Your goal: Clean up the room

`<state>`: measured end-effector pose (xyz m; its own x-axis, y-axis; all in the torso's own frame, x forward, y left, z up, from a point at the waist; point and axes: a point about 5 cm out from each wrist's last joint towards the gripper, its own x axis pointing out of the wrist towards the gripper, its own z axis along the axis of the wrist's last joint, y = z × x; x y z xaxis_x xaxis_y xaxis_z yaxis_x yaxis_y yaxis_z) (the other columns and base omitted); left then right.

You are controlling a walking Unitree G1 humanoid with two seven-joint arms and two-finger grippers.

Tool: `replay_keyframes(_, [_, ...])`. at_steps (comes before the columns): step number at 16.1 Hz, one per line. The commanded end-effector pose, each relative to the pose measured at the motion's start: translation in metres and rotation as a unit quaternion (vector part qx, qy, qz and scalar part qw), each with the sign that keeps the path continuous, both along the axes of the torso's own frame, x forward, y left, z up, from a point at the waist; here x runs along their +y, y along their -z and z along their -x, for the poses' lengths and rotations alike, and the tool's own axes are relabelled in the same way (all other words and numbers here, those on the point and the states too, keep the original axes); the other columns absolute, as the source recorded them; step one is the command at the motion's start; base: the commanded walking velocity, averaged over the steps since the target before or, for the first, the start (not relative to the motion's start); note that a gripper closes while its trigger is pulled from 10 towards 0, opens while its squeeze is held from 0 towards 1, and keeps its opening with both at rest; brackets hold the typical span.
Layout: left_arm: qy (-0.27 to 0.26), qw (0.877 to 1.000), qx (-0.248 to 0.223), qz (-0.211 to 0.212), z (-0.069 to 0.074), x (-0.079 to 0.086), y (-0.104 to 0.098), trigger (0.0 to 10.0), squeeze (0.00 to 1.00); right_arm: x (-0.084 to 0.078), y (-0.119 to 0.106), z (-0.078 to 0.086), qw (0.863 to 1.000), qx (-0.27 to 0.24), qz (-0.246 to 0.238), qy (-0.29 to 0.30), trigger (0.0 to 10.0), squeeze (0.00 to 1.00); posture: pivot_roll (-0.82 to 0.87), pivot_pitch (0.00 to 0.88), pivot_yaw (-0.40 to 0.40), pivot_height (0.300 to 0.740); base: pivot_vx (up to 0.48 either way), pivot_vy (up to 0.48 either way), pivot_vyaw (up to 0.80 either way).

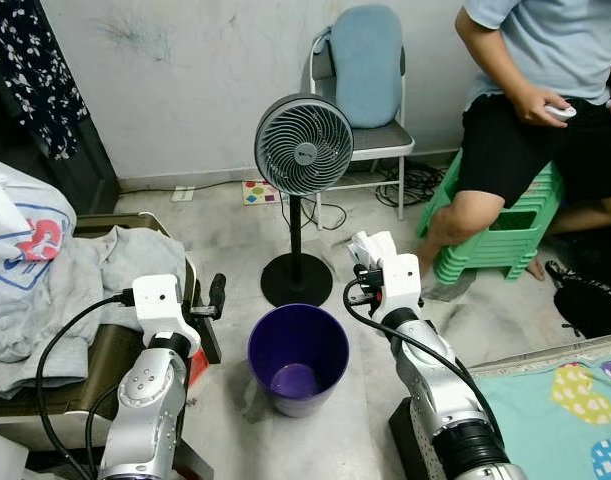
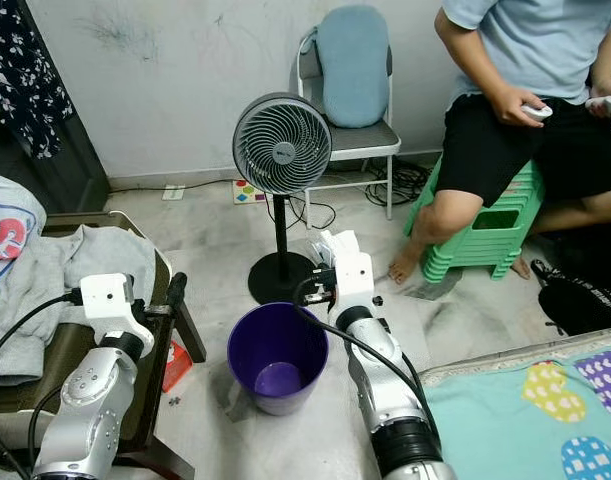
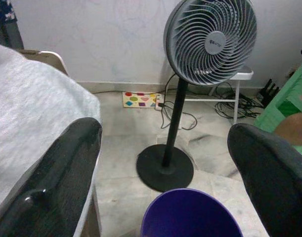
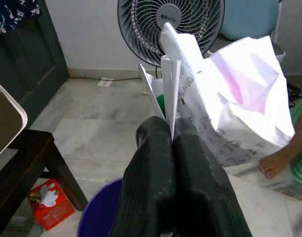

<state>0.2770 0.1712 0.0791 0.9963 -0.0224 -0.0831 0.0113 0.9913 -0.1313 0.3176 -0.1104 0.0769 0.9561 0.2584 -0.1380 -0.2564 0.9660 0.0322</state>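
A crumpled sheet of white paper [image 4: 225, 94], printed with small text and folded into upright creases, is clamped between the closed fingers of the right gripper [image 4: 171, 129], beyond and to the right of an open, upright purple bin [image 1: 298, 358] standing on the marble floor.

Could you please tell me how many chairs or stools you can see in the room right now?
2: a metal folding chair with a blue cushion against the wall behind the fan, and a stack of green plastic stools under the seated person. Others may be hidden.
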Motion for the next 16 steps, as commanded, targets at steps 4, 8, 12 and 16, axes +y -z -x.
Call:
replay_keyframes(4, [-0.003, 1.000, -0.003, 0.000, 0.001, 0.001, -0.001, 10.0, 0.00, 0.004, -0.004, -0.002, 1.000, -0.007, 0.002, -0.001, 10.0, 0.00, -0.03, 0.031, 0.014, 0.740, 0.000, 0.000, 0.55])
replay_keyframes(8, [0.004, 1.000, -0.002, 0.005, 0.001, 0.000, -0.001, 10.0, 0.00, 0.003, -0.003, -0.002, 1.000, 0.000, -0.003, 0.011, 10.0, 0.00, -0.03, 0.037, 0.015, 0.740, 0.000, 0.000, 0.11])
replay_keyframes(12, [0.046, 0.998, 0.049, 0.014, -0.007, -0.007, 0.015, 10.0, 0.00, 0.018, 0.023, -0.001, 0.996, 0.086, 0.010, 0.011, 10.0, 0.00, -0.03, 0.026, 0.022, 0.740, 0.000, 0.000, 0.00])
replay_keyframes(16, [0.064, 0.989, 0.131, 0.004, -0.023, -0.013, 0.048, 10.0, 0.00, 0.024, 0.046, 0.003, 0.988, 0.153, 0.022, 0.021, 10.0, 0.00, -0.04, 0.011, 0.020, 0.740, 0.000, 0.000, 0.00])
